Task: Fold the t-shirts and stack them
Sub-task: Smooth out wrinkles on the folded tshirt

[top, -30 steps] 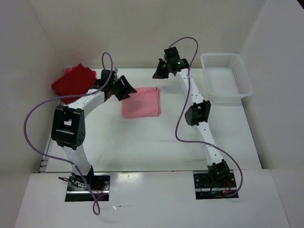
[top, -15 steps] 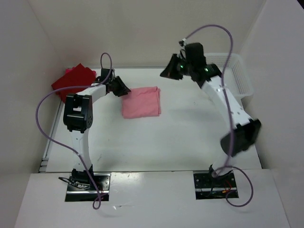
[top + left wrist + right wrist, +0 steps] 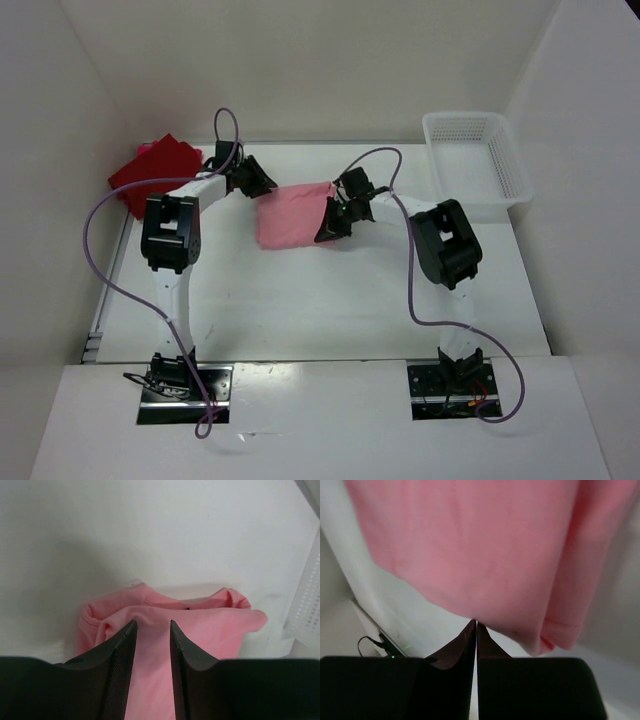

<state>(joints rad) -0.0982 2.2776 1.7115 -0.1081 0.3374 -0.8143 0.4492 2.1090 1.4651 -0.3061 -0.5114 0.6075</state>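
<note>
A white plastic mesh basket [image 3: 470,205] is seen standing at the far right corner of the white bench [image 3: 330,290], with its open top turned upward and its long side set close to the right wall. In the left wrist view only a strip of its perforated side is caught at the right edge. The bench is enclosed by plain pale walls [image 3: 300,70] at the back and on both sides.

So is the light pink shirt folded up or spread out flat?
Folded. The light pink shirt is a small rectangle, no sleeves showing, layers doubled at its edge.
</note>
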